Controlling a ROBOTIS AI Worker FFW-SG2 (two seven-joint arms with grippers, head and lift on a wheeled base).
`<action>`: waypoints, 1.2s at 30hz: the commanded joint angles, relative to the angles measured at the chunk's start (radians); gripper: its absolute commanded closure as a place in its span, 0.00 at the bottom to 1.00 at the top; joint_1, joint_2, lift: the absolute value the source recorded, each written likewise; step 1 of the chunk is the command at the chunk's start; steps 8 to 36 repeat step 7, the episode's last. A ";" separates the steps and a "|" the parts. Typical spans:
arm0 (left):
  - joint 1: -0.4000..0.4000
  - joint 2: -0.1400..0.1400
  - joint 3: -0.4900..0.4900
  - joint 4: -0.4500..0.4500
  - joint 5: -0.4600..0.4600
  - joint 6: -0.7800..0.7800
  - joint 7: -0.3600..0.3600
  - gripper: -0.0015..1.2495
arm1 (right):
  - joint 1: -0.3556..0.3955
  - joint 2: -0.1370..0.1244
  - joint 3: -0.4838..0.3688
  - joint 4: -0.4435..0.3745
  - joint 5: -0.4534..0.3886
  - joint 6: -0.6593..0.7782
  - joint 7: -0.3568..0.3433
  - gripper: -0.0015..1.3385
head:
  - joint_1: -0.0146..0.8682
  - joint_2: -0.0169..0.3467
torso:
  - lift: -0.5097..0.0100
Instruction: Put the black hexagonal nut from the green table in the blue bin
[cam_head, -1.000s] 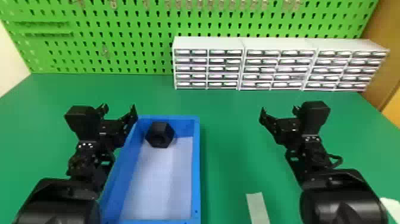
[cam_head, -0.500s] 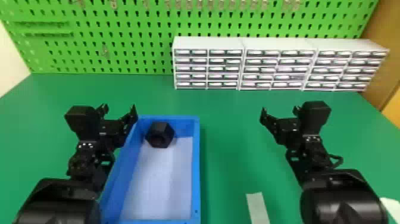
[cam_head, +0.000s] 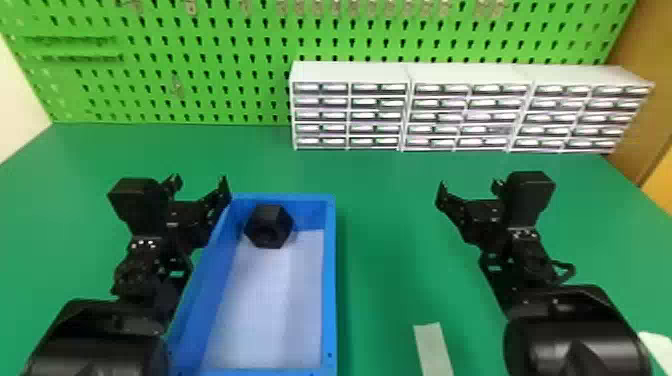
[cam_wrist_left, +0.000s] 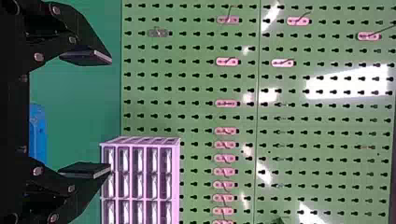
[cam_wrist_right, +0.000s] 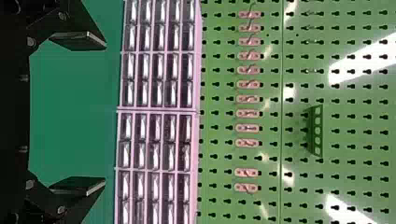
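Left gripper (cam_head: 200, 182) gapes wide, centre-left, and there's the black hexagonal nut (cam_head: 270, 227), near its lower right, inside the blue bin (cam_head: 329, 280)! Right gripper (cam_head: 471, 186), centre-right, wide too!

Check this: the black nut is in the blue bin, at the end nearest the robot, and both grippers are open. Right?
Wrong end: the head view shows the nut in the blue bin's far end. The left gripper and right gripper are open.

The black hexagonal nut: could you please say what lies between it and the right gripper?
In the head view, a side wall of the blue bin, then green table.
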 joint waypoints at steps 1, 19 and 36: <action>0.000 0.000 0.001 -0.001 0.000 0.000 0.000 0.35 | -0.002 0.000 0.001 0.000 0.000 0.000 -0.001 0.19 | 0.79 0.19 | 0.79; 0.000 0.000 0.000 0.001 0.000 0.000 0.000 0.35 | 0.000 0.000 0.001 0.000 0.000 0.000 0.001 0.19 | 0.79 0.19 | 0.79; 0.000 0.000 0.000 0.001 0.000 0.000 0.000 0.35 | 0.000 0.000 0.001 0.000 0.000 0.000 0.001 0.19 | 0.79 0.19 | 0.79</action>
